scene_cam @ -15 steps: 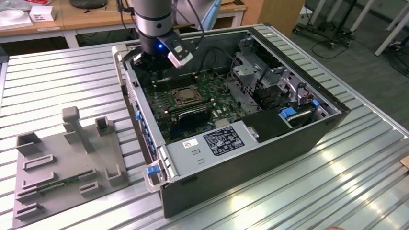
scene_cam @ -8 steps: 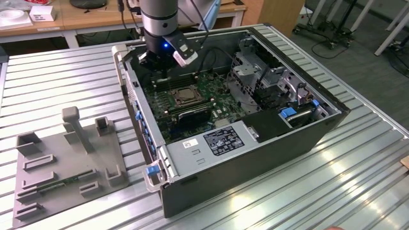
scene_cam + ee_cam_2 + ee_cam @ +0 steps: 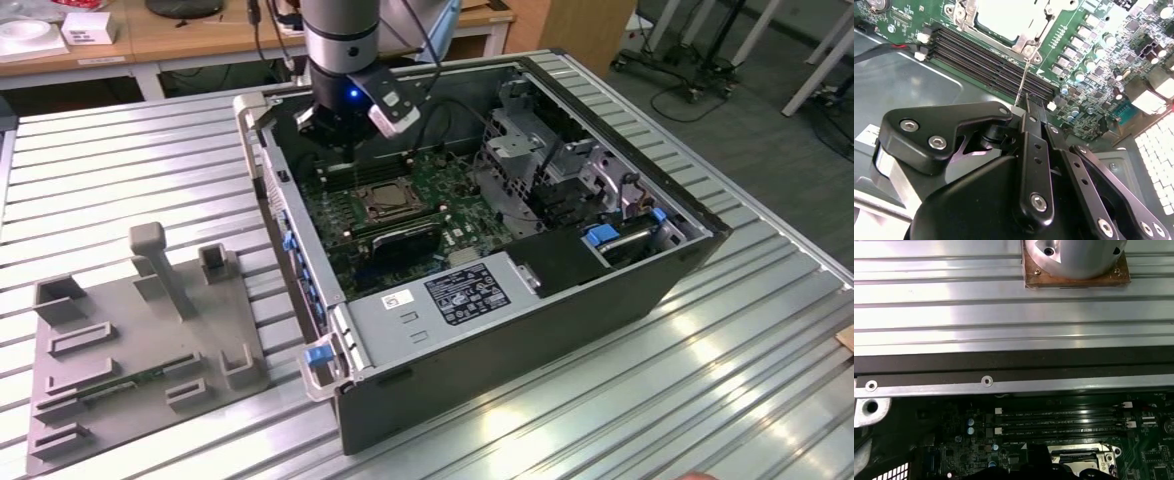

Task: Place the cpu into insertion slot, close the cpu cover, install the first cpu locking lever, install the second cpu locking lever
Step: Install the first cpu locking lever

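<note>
The open computer case (image 3: 534, 330) lies on the slatted table with the green motherboard (image 3: 441, 190) facing up. The cpu (image 3: 1004, 20) shows its pale metal top inside the insertion slot, framed by the silvery cpu cover (image 3: 1029, 42), which lies flat over it. In the exterior view the cpu cover (image 3: 380, 200) sits mid-board. A thin wire locking lever (image 3: 1021, 82) rises from the socket's corner to my fingertips. My gripper (image 3: 1029, 106) is shut, its tips right beside the lever's end, above the memory slots. The gripper (image 3: 340, 150) hangs over the board's far left corner.
Long black memory slots (image 3: 989, 60) run beside the socket. A drive cage (image 3: 561, 170) and a grey metal box (image 3: 454, 295) fill the case's right and near parts. The case wall (image 3: 1004, 385) is close by. A grey fixture board (image 3: 134, 340) lies at the exterior view's left.
</note>
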`<state>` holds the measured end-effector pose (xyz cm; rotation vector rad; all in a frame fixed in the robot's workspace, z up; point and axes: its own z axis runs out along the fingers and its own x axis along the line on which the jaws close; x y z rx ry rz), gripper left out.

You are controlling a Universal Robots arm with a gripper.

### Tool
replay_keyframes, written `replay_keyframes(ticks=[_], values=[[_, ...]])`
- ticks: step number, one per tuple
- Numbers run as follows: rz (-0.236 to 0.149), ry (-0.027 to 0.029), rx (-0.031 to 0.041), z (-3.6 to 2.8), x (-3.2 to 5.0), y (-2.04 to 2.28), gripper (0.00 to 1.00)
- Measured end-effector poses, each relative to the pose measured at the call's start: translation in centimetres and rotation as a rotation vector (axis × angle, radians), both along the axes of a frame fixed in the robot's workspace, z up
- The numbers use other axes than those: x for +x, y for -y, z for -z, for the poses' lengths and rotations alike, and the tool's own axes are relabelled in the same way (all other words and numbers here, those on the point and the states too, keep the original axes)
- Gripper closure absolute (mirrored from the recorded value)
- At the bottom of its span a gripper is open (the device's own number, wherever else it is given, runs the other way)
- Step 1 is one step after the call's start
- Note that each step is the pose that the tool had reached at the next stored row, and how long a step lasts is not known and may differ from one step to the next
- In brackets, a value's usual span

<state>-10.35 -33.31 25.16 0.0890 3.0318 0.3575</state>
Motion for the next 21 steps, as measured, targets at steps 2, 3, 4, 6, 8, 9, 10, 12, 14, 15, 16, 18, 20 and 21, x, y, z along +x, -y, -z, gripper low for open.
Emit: replay_keyframes(ticks=[2, 3, 4, 6, 8, 9, 10, 12, 14, 15, 16, 18, 20, 21], values=[[0.000, 0.0001, 0.0002, 0.01, 0.21, 0.00, 0.89], [0.000, 0.0000, 0.0002, 0.00, 0.34, 0.00, 0.89], [0.000, 0.0000, 0.0002, 0.00, 0.45, 0.00, 0.89], [0.000, 0.0000, 0.0003, 0.00, 0.68, 0.00, 0.89], [0.000, 0.0000, 0.0004, 0.00, 0.91, 0.00, 0.89], [0.000, 0.0000, 0.0004, 0.00, 0.93, 0.00, 0.89], [0.000, -0.0007, 0.0004, 0.00, 0.99, 0.00, 0.89], [0.000, -0.0010, 0.0004, 0.00, 1.00, 0.00, 0.89], [0.000, -0.0011, 0.0004, 0.00, 1.00, 0.00, 0.89], [0.000, -0.0010, 0.0004, 0.00, 1.00, 0.00, 0.89], [0.000, -0.0010, 0.0004, 0.00, 1.00, 0.00, 0.89], [0.000, -0.0011, 0.0004, 0.01, 1.00, 0.00, 0.89], [0.000, -0.0011, 0.0004, 0.04, 1.01, 0.00, 0.89], [0.000, -0.0010, 0.0006, 0.07, 1.03, 0.00, 0.89]])
